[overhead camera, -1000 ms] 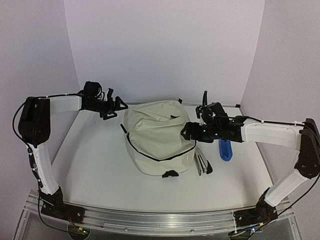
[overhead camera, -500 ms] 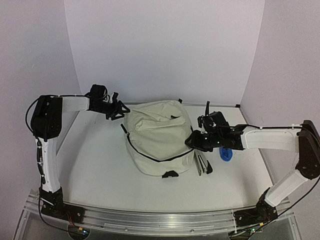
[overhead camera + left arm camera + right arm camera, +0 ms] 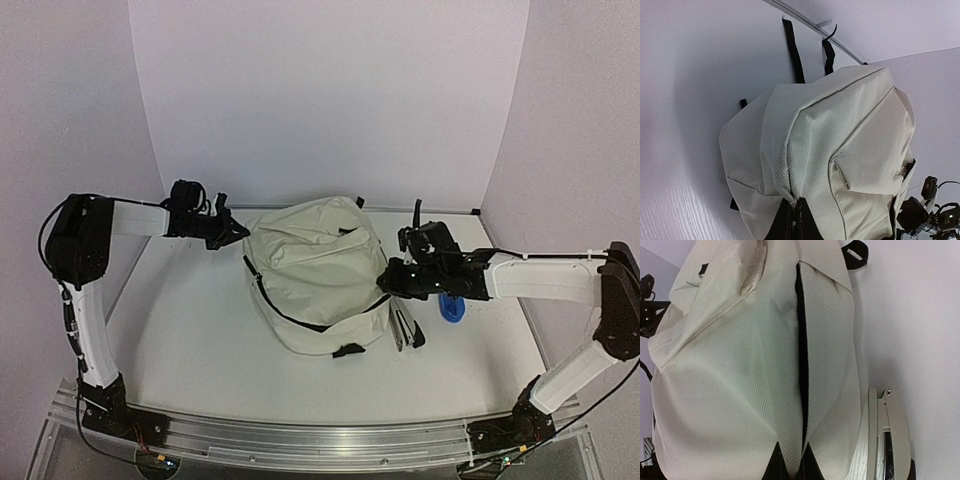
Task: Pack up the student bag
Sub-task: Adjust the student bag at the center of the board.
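Note:
The student bag [image 3: 315,270], cream fabric with black straps and zipper, lies in the middle of the table. My left gripper [image 3: 238,234] is at its far left corner. In the left wrist view, the left gripper [image 3: 794,220] is shut, with a fold of the student bag [image 3: 840,150] pinched between its black fingertips. My right gripper [image 3: 386,281] is at the bag's right side. In the right wrist view, the right gripper [image 3: 799,461] is shut on a ridge of the student bag [image 3: 720,380] beside the black zipper line [image 3: 801,340].
A grey and black stapler [image 3: 403,328] lies against the bag's right front, also seen as the stapler [image 3: 887,440] in the right wrist view. A blue object [image 3: 451,306] lies under the right arm. White walls enclose the back and sides.
Both grippers went from open to shut on the bag's fabric. The left gripper moved down to the bag's corner, and the right one settled lower. The bag now looks stretched and creased between them.

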`<state>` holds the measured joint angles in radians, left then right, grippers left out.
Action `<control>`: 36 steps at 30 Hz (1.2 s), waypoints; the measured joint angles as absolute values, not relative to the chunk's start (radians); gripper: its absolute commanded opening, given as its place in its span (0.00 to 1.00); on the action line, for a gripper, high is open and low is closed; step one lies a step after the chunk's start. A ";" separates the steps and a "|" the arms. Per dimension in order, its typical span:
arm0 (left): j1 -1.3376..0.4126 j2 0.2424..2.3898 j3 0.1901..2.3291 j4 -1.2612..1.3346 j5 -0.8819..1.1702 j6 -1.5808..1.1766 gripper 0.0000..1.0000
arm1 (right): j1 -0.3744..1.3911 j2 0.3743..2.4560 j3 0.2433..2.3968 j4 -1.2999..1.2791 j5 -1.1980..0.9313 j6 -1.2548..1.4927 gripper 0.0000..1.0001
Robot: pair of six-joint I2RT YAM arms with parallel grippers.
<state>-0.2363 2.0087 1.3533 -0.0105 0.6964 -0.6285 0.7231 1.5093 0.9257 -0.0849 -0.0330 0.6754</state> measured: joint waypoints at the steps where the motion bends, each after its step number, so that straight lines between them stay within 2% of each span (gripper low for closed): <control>1: -0.236 1.978 1.322 -0.009 0.684 -0.630 0.00 | 0.723 1.513 0.932 -0.089 -0.025 0.667 0.00; 14: -0.241 1.446 0.811 -0.069 0.466 -0.635 0.00 | 0.672 1.789 1.269 -0.156 0.050 0.498 0.00; 15: -0.246 1.418 0.792 -0.077 0.461 -0.639 0.00 | 0.665 1.806 1.291 -0.157 0.044 0.493 0.06; 16: -0.256 1.368 0.757 -0.090 0.451 -0.648 0.04 | 0.656 1.831 1.325 -0.164 0.031 0.484 0.11; 17: -0.261 1.345 0.744 -0.102 0.449 -0.654 0.19 | 0.650 1.844 1.346 -0.166 0.018 0.478 0.28; 19: -0.273 1.278 0.715 -0.149 0.440 -0.659 0.45 | 0.641 1.852 1.375 -0.170 -0.002 0.480 0.55; 20: -0.277 1.255 0.712 -0.180 0.437 -0.659 0.61 | 0.639 1.852 1.386 -0.168 -0.005 0.476 0.65; 22: -0.283 1.217 0.714 -0.222 0.427 -0.663 0.76 | 0.637 1.846 1.403 -0.156 -0.017 0.476 0.77; 26: -0.285 1.191 0.822 -0.355 0.359 -0.627 0.97 | 0.638 1.784 1.393 -0.148 -0.039 0.469 0.84; 27: -0.280 1.203 0.876 -0.380 0.344 -0.612 0.99 | 0.639 1.755 1.375 -0.145 -0.043 0.470 0.85; 31: -0.270 1.298 1.048 -0.393 0.338 -0.546 1.00 | 0.640 1.652 1.280 -0.147 -0.055 0.491 0.86; 36: -0.256 1.533 1.218 -0.384 0.381 -0.444 1.00 | 0.640 1.573 1.141 -0.152 -0.063 0.555 0.75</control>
